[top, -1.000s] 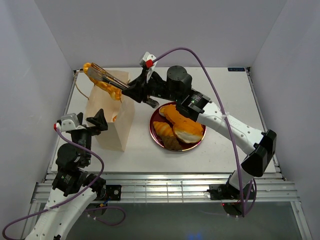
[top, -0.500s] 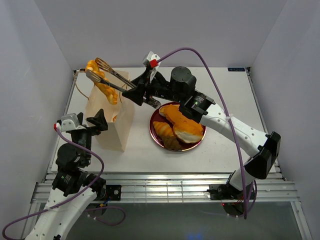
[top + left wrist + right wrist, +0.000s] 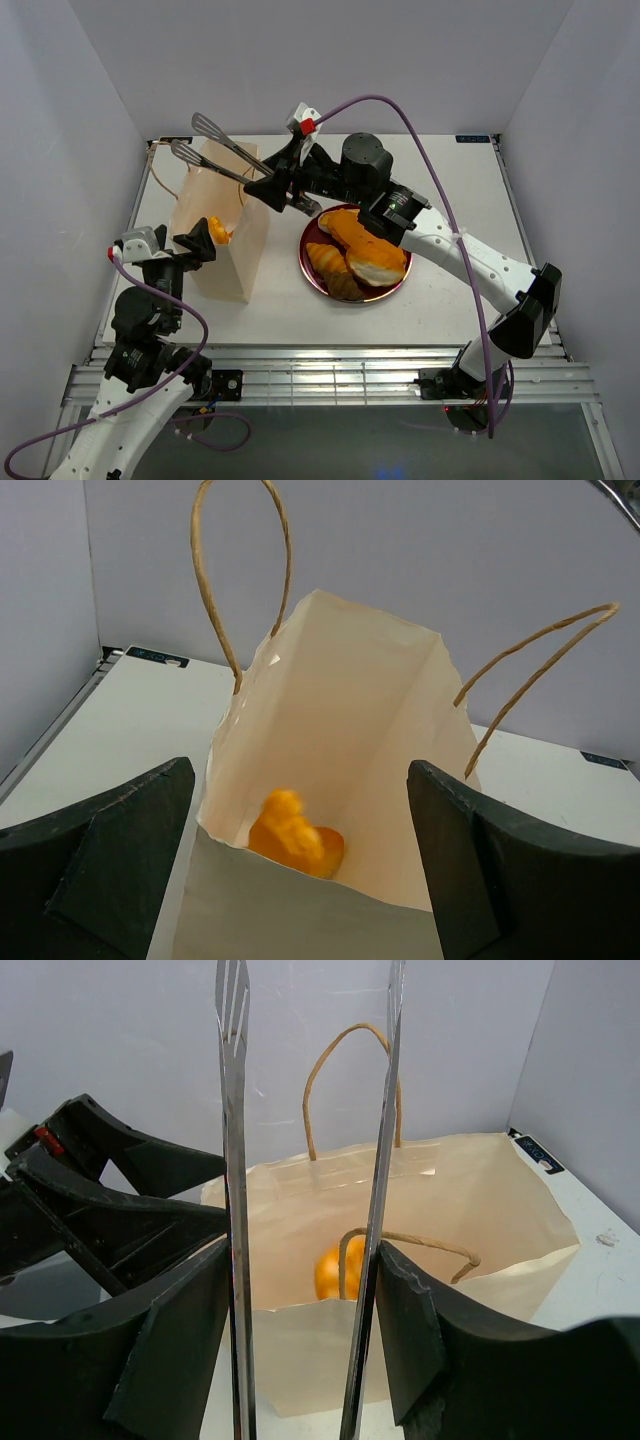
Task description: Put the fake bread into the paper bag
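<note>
From above, the right gripper [image 3: 268,185] is clenched on the handle end of the metal tongs [image 3: 225,150]. The tongs reach to the upper left of the frame, over the paper bag [image 3: 250,240]. Half a second ago the tongs pinched an orange bread piece above the bag. Now their two ends are spread apart and hold nothing. The bread piece [image 3: 217,230] shows down in the bag's open top, so I think this piece is done and the tongs can go back for another. More bread [image 3: 365,245] is piled on the red plate [image 3: 312,280], in the middle of the frame just right of the bag. I think much of the job is left. The left gripper [image 3: 195,245] sits at the bag's near edge, at the left. In the left wrist view, that left gripper [image 3: 300,800] is spread wide, with one finger low at each side of the frame. The paper bag [image 3: 340,720] stands upright between them. I cannot tell if the fingers touch it. The bread piece [image 3: 295,835] looks blurry, low inside the bag. In the right wrist view, the right gripper [image 3: 305,1340] presses on the two thin arms of the tongs [image 3: 233,1210], which run up the middle of the frame. Behind them the paper bag [image 3: 470,1220] stands open, and the bread piece [image 3: 335,1270] peeks out inside it.
</note>
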{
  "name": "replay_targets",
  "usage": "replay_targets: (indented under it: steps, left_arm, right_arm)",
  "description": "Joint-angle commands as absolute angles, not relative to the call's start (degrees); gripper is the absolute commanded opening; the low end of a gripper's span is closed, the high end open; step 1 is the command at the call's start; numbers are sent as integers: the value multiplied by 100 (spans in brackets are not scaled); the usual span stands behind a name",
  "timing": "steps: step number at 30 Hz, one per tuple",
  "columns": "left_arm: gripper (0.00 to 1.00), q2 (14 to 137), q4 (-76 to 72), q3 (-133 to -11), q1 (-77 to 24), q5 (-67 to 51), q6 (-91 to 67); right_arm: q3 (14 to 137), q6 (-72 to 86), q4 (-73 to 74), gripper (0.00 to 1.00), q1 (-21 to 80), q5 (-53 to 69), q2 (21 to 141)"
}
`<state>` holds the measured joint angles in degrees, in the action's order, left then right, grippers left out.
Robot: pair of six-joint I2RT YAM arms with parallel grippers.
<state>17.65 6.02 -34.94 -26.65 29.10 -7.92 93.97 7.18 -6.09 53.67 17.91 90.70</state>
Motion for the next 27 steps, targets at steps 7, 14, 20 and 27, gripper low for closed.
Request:
replay_targets:
  steps: [7,14,20,27]
  left_arm:
    - [98,1819,633,-3489,-2698,2874,-756]
    - [98,1819,650,-3498,-2716,2865,-756]
    - [98,1802,650,-3498,-2716,2935,-730]
    - [98,1767,642,-3498,-2716,2997,-712]
  right_arm:
    - [9747,668,-721,63,5388,1661,8780]
    - [9993,414,-273,62,5388,1152,8465]
    - [9827,334,-27,62,5388,458,7877]
    - [8247,378,-9,62,5379,-420,6778]
